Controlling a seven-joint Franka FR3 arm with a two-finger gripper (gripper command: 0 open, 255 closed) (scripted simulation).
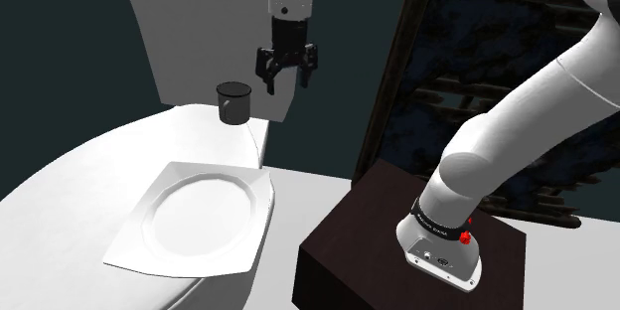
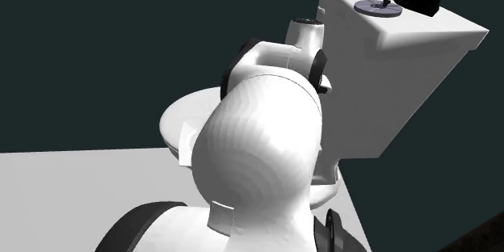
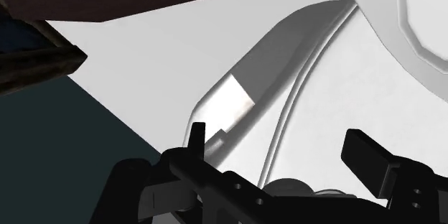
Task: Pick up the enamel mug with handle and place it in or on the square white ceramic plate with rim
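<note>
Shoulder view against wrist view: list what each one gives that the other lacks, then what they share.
Shoulder view's own: the whole dark mug standing upright at the foot of the toilet tank, close to the fingers, and the whole square white plate lying on the toilet lid.
Wrist view's own: a close look at the fingers standing apart, and a bright patch on the toilet's curved edge.
Shared: the plate, the mug, the parted fingers, the dark stand and the white floor.
</note>
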